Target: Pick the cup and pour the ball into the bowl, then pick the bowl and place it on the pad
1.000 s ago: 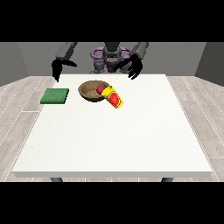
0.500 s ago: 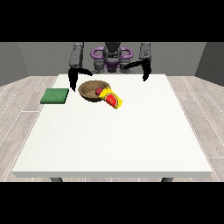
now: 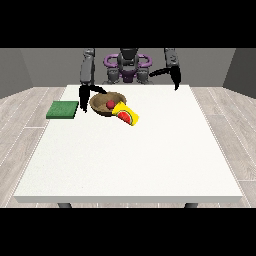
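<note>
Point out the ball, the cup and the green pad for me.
ball [image 3: 109,104], front view, on its red top, inside the bowl.
cup [image 3: 126,114], front view, on its yellow side wall; it lies tipped.
green pad [image 3: 63,109], front view, on its flat top.

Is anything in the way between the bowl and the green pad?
Only the hand at the view's left, which hangs beside the bowl on the green pad's side. The yellow cup lies on the other side.

Big white square worktop [image 3: 130,160] w/ flat green pad [image 3: 63,110], brown round bowl [image 3: 102,100], yellow cup [image 3: 126,114] on its side.
</note>
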